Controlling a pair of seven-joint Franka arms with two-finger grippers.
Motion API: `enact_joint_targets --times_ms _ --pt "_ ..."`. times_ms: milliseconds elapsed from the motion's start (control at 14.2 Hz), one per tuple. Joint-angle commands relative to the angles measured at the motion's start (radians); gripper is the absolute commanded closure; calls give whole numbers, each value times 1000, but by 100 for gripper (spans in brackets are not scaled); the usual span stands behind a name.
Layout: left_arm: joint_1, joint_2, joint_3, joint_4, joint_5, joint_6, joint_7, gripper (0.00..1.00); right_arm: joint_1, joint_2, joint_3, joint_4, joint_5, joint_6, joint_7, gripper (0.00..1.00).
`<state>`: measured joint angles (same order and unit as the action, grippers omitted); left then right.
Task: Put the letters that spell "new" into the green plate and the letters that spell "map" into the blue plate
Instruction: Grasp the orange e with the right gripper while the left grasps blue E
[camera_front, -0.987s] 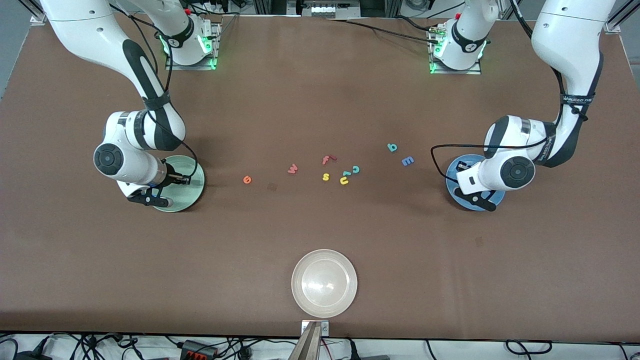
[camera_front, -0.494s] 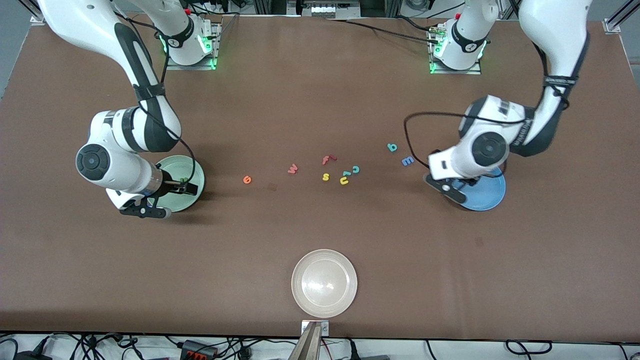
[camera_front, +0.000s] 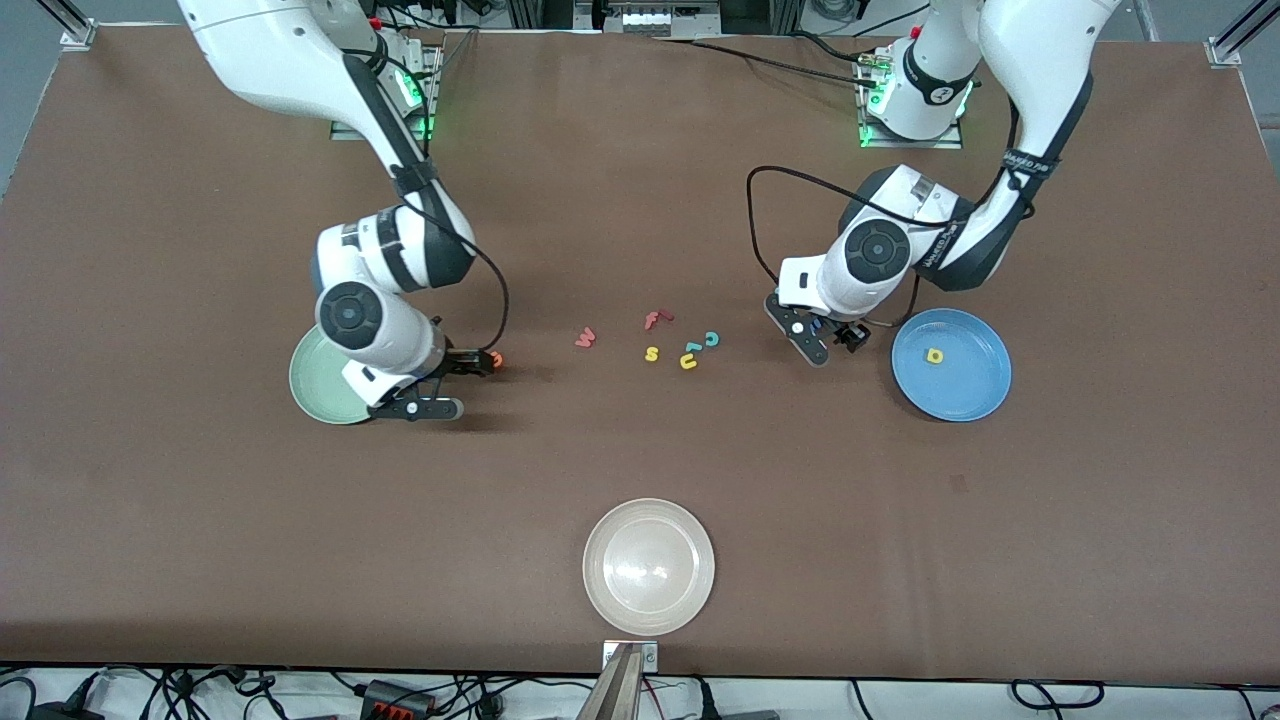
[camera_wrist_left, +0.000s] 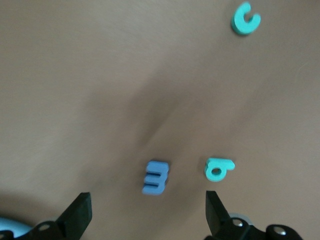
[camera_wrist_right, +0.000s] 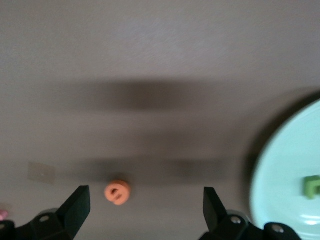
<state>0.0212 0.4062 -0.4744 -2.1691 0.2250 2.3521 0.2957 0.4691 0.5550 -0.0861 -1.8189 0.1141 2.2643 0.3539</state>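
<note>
My right gripper (camera_wrist_right: 145, 212), jaws spread, hangs over the orange "e" (camera_wrist_right: 118, 192) beside the green plate (camera_wrist_right: 290, 170); my left gripper (camera_wrist_left: 148, 215), equally wide, sits over the blue "m" (camera_wrist_left: 155, 177); the teal "p" (camera_wrist_left: 218, 169) just beside risks getting nudged.

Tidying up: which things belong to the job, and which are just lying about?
Job: green plate holding olive n; orange e; pink w; blue plate holding yellow a; blue m; teal p; right gripper, open over e; left gripper, open over m.
Lying about: red f, yellow s, yellow u, teal c, cream plate.
</note>
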Motion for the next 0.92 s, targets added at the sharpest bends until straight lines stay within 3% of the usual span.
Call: enact_joint_targets --times_ms 0,141,353,564,846 --pt "19 -10 -4 -70 74 70 23 20 46 34 -7 12 10 30 103 0" --pt "14 -3 -6 -78 80 70 23 43 72 55 -7 12 10 55 177 0" --pt "17 9 -4 -74 123 78 20 44 94 78 -7 4 10 77 232 4" --pt "19 26 -4 -69 166 87 16 44 88 86 -6 4 12 84 235 22" --pt "19 62 -4 -66 181 127 13 43 88 102 -6 -10 12 104 249 29"
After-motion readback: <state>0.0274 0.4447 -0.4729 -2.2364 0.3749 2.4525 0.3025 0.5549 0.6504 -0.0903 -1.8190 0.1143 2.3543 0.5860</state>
